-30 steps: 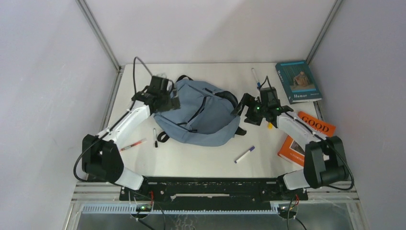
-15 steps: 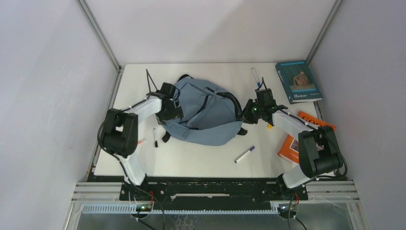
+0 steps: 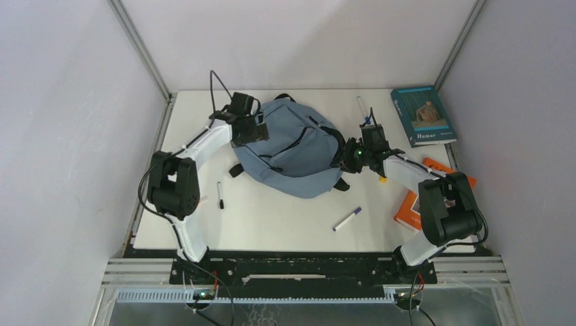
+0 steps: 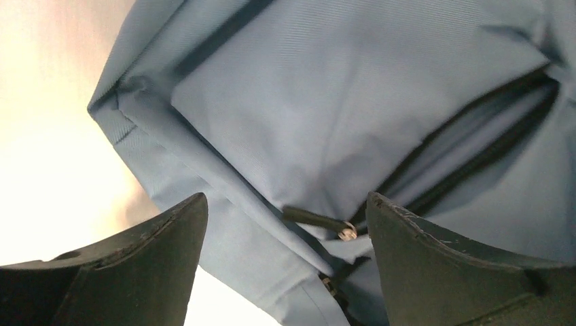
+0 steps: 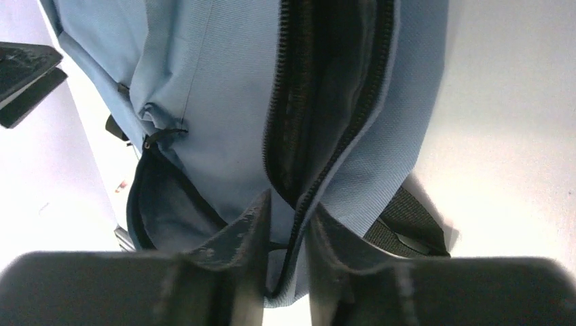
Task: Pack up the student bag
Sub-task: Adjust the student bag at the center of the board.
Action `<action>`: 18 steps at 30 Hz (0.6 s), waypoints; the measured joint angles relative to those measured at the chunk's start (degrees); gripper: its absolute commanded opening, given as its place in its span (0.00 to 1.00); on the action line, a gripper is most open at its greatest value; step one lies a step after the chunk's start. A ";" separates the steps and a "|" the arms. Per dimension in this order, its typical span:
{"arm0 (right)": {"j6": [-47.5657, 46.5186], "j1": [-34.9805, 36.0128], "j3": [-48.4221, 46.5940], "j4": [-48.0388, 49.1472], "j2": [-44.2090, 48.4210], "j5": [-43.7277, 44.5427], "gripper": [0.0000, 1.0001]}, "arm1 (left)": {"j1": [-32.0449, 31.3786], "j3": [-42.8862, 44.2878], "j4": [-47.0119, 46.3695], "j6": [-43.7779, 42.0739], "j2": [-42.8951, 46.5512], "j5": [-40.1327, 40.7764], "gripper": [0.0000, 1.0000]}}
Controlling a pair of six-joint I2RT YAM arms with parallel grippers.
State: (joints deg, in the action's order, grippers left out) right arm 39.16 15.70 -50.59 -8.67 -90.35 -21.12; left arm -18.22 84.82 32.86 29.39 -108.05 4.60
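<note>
The student bag [image 3: 292, 153], grey-blue with black zippers, lies in the middle of the table. My right gripper [image 3: 348, 157] is at its right edge. In the right wrist view that gripper [image 5: 291, 207] is shut on the bag's [image 5: 217, 102] fabric edge beside the zipper of the gaping main compartment [image 5: 326, 88]. My left gripper [image 3: 253, 131] hangs over the bag's upper left side. In the left wrist view it [image 4: 285, 200] stands open above the bag [image 4: 326, 102], with a black zipper pull [image 4: 316, 221] lying between its fingers [image 4: 136, 265], untouched.
A teal book [image 3: 422, 114] lies at the back right and an orange book [image 3: 407, 209] under my right arm. A purple marker [image 3: 347, 219] lies in front of the bag, a black marker [image 3: 220, 195] to its left, a pen [image 3: 363, 107] at the back.
My right gripper has shut on the bag's edge. The bag has shifted toward the back of the table. My left arm has swung back along the bag's left side, gripper staying open.
</note>
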 measured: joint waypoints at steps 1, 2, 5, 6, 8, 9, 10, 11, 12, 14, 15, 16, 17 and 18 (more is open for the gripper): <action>0.13 -0.17 0.00 0.28 0.00 -0.20 0.51 | -0.76 0.00 0.17 -0.79 1.16 0.52 0.90; 0.24 -0.52 0.00 0.39 0.00 -0.44 0.62 | -1.66 0.00 0.31 -1.36 2.25 1.09 0.90; -0.02 -1.66 0.07 0.24 0.00 -0.59 0.71 | -6.82 0.81 0.83 -3.17 5.62 2.12 0.89; -0.15 -2.10 0.15 0.22 0.00 -0.72 0.71 | -9.01 1.73 0.98 -3.72 6.01 2.05 0.89; -0.20 -3.50 0.85 0.28 0.13 -1.40 0.71 | -13.20 3.91 1.05 -4.48 5.92 1.20 0.88; -0.15 -4.15 1.29 0.22 0.26 -1.92 0.68 | -15.23 5.16 1.25 -4.72 5.55 0.63 0.88; -0.07 -4.92 1.84 0.04 0.52 -2.58 0.65 | -17.14 6.47 1.31 -5.01 4.94 0.00 0.88; 0.00 -5.42 2.10 -0.13 0.72 -3.13 0.61 | -18.53 7.45 1.22 -5.31 4.26 -0.61 0.88; 0.17 -6.16 2.34 -0.20 1.01 -3.93 0.56 | -20.44 8.70 0.96 -5.68 3.21 -1.66 0.87; 0.44 -7.02 2.51 -0.37 1.64 -4.87 0.50 | -22.58 9.68 0.28 -6.01 1.44 -3.30 0.86; 0.76 -7.45 2.54 -0.52 2.19 -5.11 0.47 | -23.54 9.84 -0.22 -6.05 0.28 -4.33 0.86; 0.85 -7.65 2.54 -0.59 2.75 -5.14 0.44 | -24.15 9.84 -0.46 -6.01 -0.83 -5.27 0.86; 1.03 -7.78 2.54 -0.66 3.43 -5.11 0.43 | -24.50 9.84 -0.52 -5.99 -1.84 -5.92 0.86; 1.09 -7.80 2.54 -0.70 3.98 -5.09 0.39 | -24.72 9.84 -0.61 -5.95 -2.97 -6.67 0.86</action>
State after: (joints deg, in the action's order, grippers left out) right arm 40.25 7.90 -48.05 -9.37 -86.37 -26.22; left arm -42.94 94.65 32.25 23.44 -111.02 -2.07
